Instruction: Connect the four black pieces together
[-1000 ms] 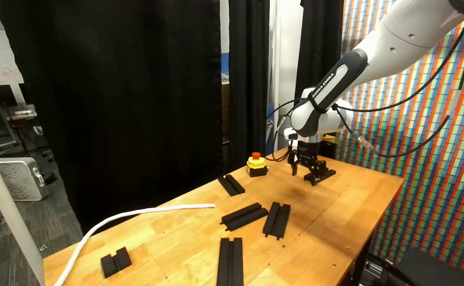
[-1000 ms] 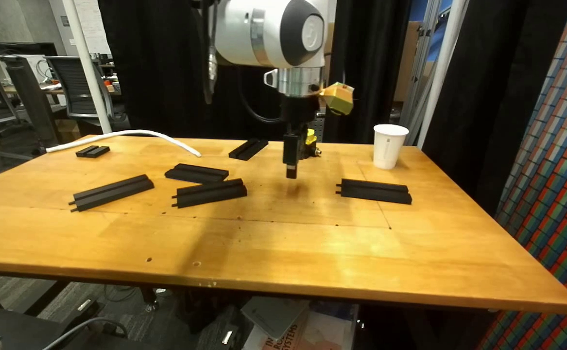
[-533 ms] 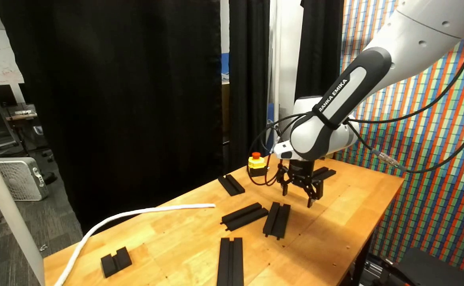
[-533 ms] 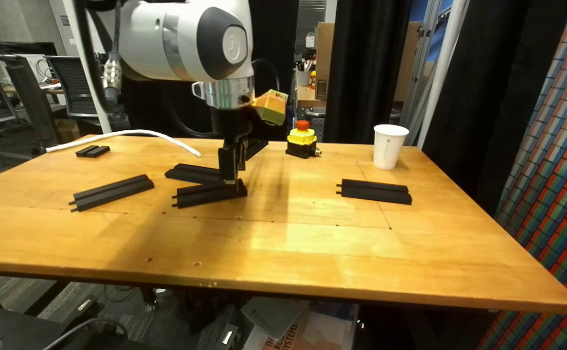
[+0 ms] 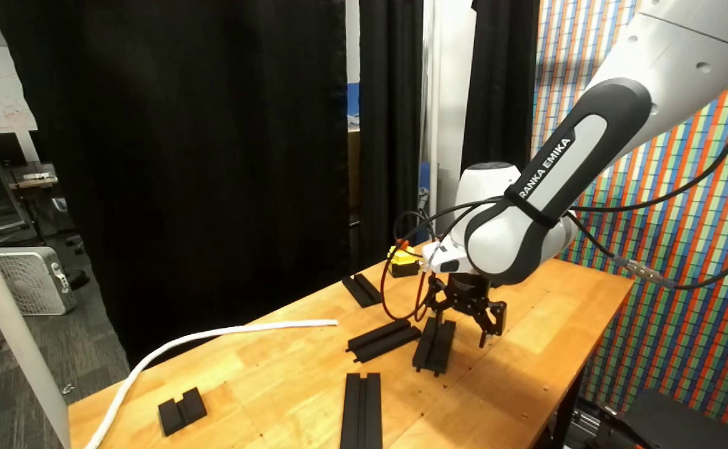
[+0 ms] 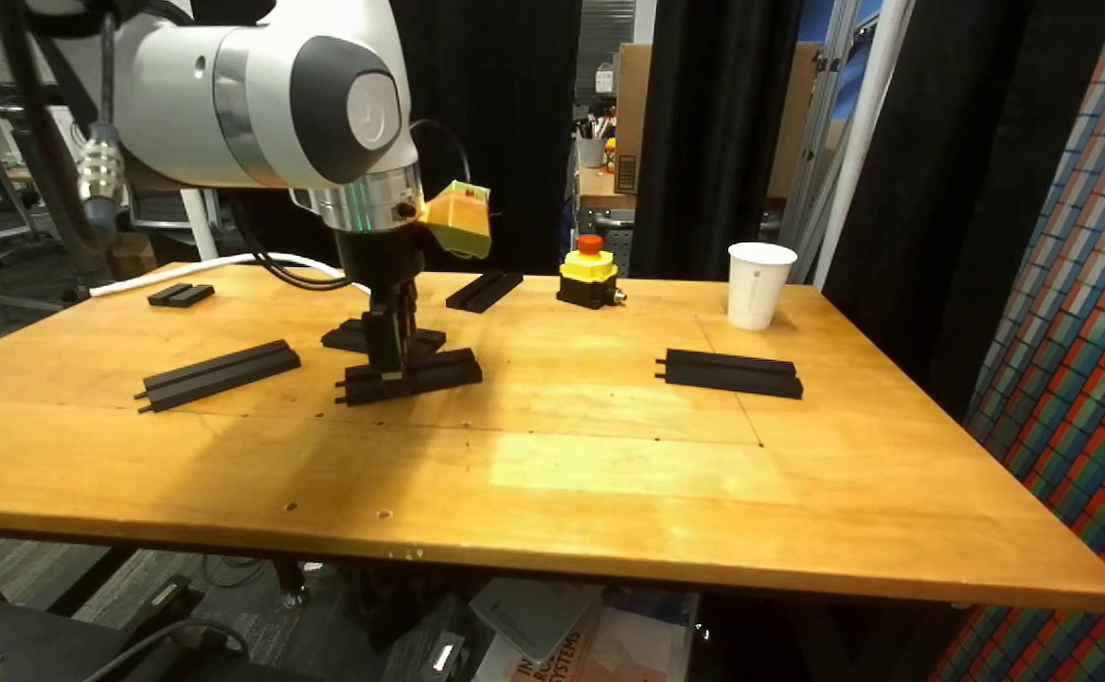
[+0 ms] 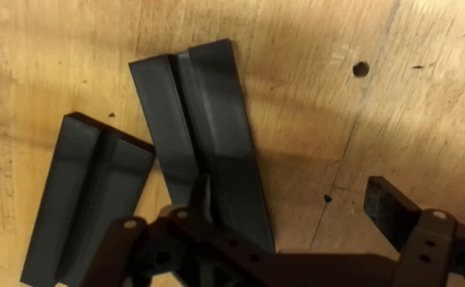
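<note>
The gripper (image 7: 289,181), fingers spread, over the table (image 6: 609,511).
From left to right in an exterior view, we find a small block (image 6: 190,296); the first black bar (image 6: 221,379), lying alone; the second bar (image 6: 347,334), its corner touching or just beside the third bar (image 6: 448,372), we cannot tell which; a short slab (image 6: 484,291); a stop button (image 6: 590,267); the fourth bar (image 6: 732,376), well apart; and a paper cup (image 6: 758,289). In the wrist view, one finger hangs over the third bar, the other over bare table.
</note>
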Tool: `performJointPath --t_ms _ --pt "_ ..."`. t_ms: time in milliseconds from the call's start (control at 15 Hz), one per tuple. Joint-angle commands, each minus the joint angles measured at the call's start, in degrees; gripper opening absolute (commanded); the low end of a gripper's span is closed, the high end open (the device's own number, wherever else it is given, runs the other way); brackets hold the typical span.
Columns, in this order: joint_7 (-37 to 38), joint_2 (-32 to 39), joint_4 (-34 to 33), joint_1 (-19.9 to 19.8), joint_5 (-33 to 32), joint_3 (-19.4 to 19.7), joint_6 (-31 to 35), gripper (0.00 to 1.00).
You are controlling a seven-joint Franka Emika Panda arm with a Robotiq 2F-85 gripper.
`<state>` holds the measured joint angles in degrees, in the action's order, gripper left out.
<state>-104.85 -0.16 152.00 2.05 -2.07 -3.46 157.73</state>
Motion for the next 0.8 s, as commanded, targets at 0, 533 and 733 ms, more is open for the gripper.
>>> performJointPath --t_ms 0,533,733 --pt "-1.7 -1.2 1.4 1.4 -0.2 -0.6 1.6 1.00" --pt "-1.2 2.4 -0.6 3.0 -4.1 -1.8 1.9 1.00" --pt "-0.6 4.3 -1.7 2.8 -8.0 -1.7 2.2 1.00"
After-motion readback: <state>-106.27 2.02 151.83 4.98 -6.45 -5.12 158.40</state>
